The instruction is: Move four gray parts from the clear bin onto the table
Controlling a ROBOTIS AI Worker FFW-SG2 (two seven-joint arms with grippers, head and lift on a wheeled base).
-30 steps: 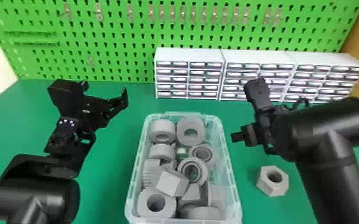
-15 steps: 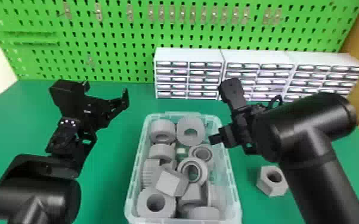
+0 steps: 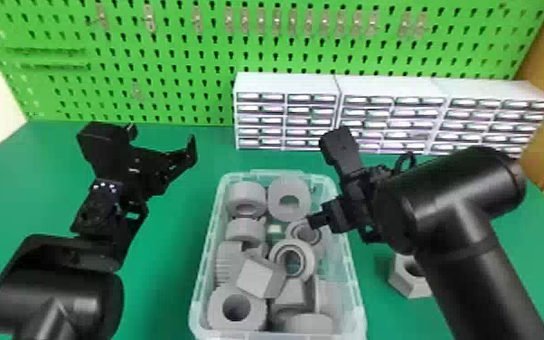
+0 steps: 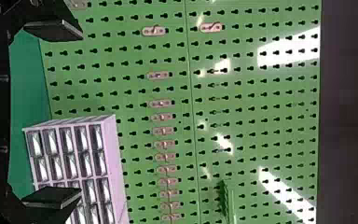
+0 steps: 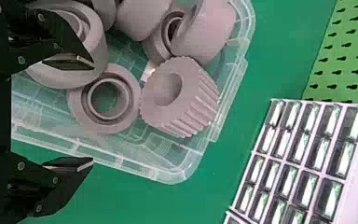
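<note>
Gray round and blocky parts [image 3: 260, 276] lay heaped in the clear plastic bin [image 3: 354, 289]; a gray hexagonal nut [image 3: 403, 281] lay right of it on the green worktop [image 3: 162, 280]. The right tool [image 3: 318, 220], half open and empty, hung over the bin's right side; the left tool [image 3: 163, 138], wide open and also empty, was left of it.

White drawer cabinets [image 3: 287, 86] stand — green pegboard [image 3: 176, 47] behind.

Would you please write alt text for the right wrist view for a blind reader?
The open right gripper hangs over the edge of a clear bin of gray parts on a green table, with white drawers and pegboard beyond.
</note>
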